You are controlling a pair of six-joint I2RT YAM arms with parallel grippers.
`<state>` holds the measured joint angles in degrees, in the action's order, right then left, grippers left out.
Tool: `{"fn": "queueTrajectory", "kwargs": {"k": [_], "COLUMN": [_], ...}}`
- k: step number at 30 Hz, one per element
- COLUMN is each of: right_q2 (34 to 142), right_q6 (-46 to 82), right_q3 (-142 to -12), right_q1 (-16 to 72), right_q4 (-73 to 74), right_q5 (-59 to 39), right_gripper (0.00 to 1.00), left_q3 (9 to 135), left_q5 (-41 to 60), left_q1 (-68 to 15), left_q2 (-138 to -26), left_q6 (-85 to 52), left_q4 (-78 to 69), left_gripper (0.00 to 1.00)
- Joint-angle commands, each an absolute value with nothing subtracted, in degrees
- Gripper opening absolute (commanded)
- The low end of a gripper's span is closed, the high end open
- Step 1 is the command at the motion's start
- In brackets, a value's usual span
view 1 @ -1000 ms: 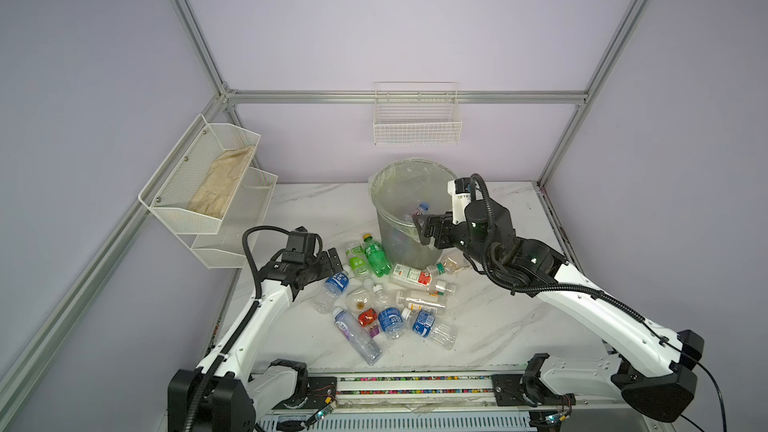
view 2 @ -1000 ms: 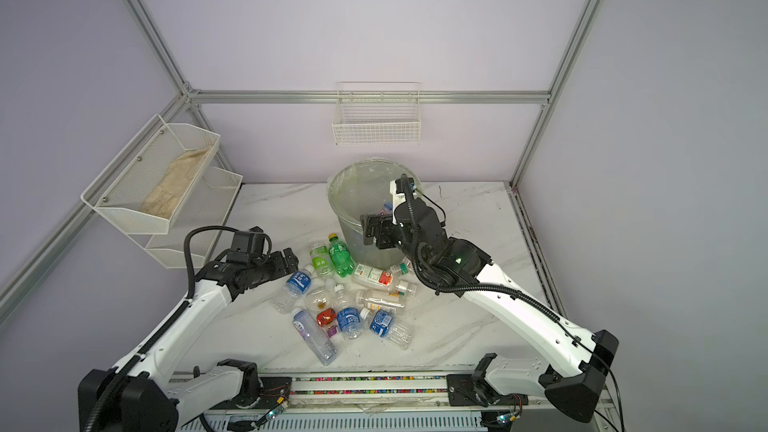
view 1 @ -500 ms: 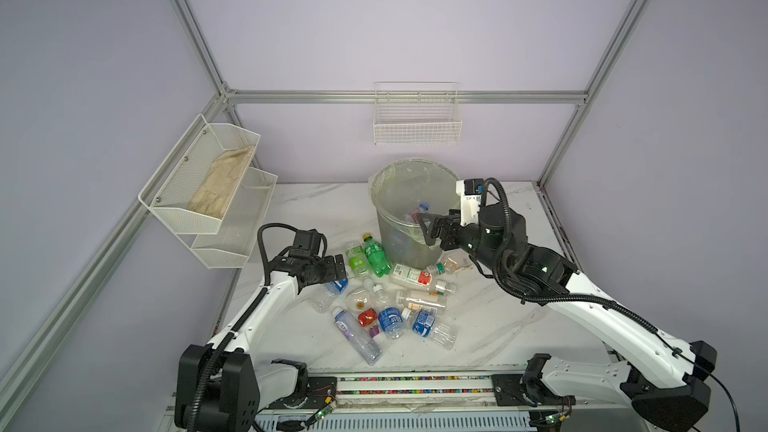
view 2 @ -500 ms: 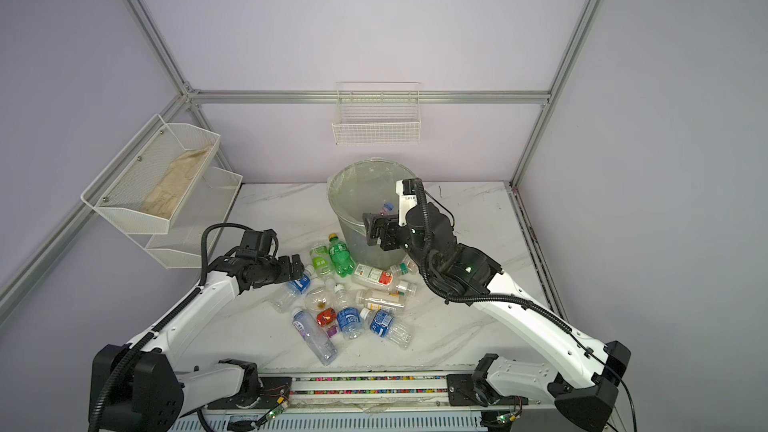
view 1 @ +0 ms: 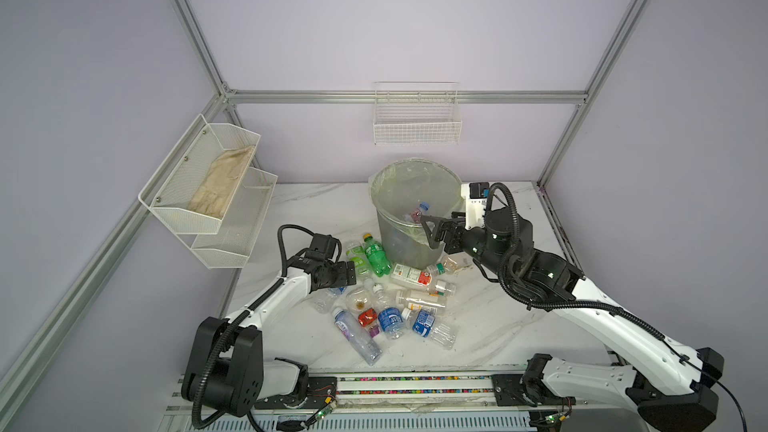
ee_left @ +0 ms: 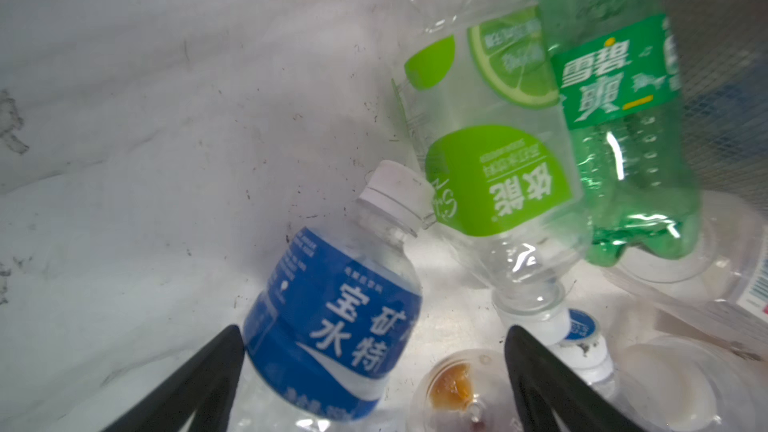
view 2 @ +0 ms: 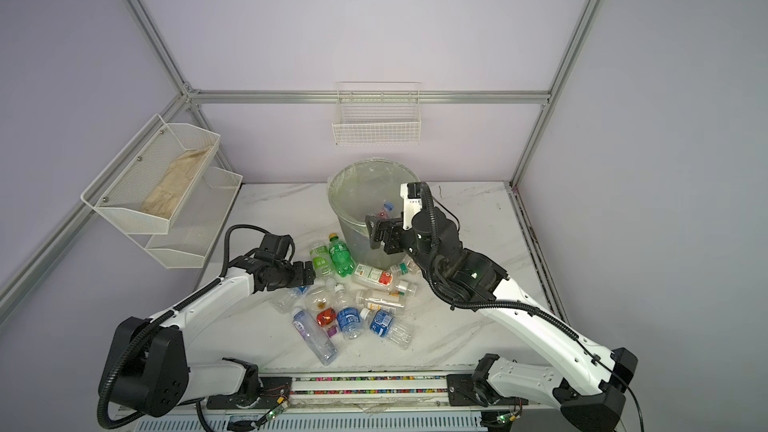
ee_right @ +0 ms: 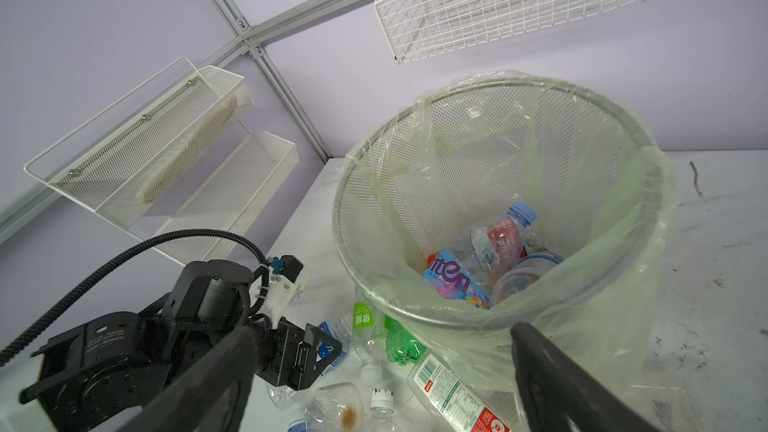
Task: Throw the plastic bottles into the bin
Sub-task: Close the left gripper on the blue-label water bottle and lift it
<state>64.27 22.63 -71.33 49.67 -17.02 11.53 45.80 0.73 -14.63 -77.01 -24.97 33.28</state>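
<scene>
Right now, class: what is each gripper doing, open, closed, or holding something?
Left gripper: open around the blue-labelled bottle.
Right gripper: open, empty, by the bin rim.

The left gripper (view 1: 348, 275) is held low over the left side of the bottle pile, jaws spread. The right gripper (view 1: 431, 229) is held raised, jaws spread wide.

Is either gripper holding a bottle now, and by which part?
Nothing is held. The left gripper is open, with the blue-labelled bottle between its fingers. The right gripper is open and empty near the bin.
</scene>
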Motion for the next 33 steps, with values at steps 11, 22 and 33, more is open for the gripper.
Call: {"fn": "queueTrajectory", "kwargs": {"k": [11,22,33], "right_q2": [61.87,61.81,61.44], "right_q6": [23.30,23.72,23.99], "right_q3": [-69.04,-69.35,-69.48], "right_q1": [49.64,49.65,49.66], "right_q4": [-16.08,-16.38,-16.61], "right_q5": [13.00,13.36,13.79], "right_gripper": [0.98,0.98,0.98], "left_q3": [41.54,41.19,41.18], "left_q5": [-3.99,-5.54,-8.69], "left_q1": [-15.56,-15.56,-15.54], "left_q2": [-79.57,-80.43,-78.66], "left_q6": [-27.06,-27.77,-28.34], "left_q4": [29.91,29.27,29.34], "left_gripper": [0.84,0.74,0.42]}}
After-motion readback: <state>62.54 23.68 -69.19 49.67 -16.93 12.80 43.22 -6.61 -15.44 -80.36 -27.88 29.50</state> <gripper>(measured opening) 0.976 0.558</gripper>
